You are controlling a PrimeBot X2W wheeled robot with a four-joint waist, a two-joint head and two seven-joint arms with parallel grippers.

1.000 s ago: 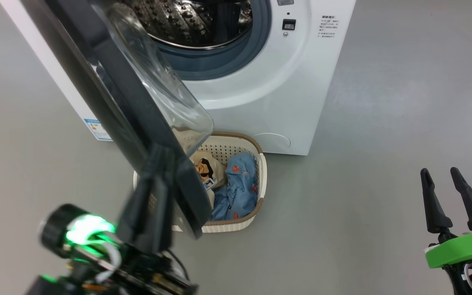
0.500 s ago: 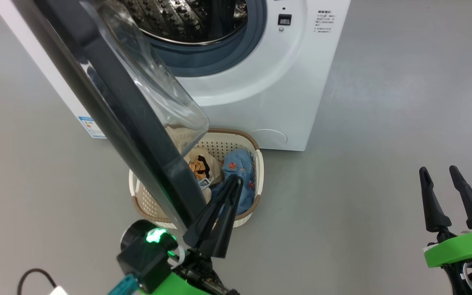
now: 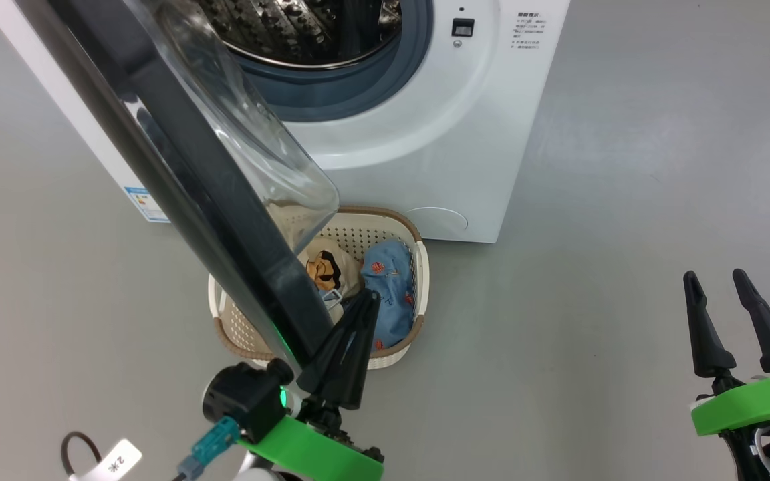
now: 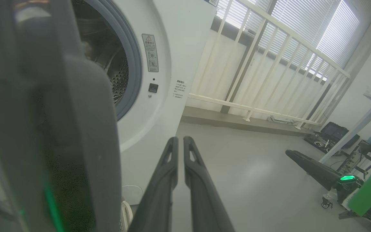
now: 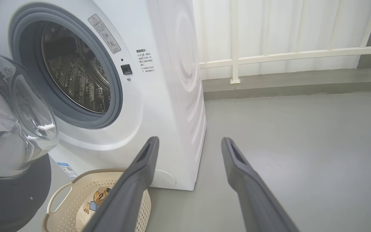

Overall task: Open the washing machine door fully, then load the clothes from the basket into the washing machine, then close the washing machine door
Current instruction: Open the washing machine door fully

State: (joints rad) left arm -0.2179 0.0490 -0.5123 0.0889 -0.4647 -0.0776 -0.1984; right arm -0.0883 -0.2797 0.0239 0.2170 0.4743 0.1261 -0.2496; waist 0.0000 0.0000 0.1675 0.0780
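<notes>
Grey floor; white front-loading washing machine upper centre; glossy black round door part-open above cream perforated basket. Left gripper pressed together beside door's edge; right gripper spread. Step 1, likely; next: push door wider.

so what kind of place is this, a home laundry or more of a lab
Probably a lab or test room, not a home: the washing machine stands alone on a bare grey floor, with a white railing behind it and window blinds.

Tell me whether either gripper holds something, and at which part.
Nothing is held. The left gripper is shut with nothing between its fingers, beside the washing machine door. The right gripper is open and empty.
</notes>
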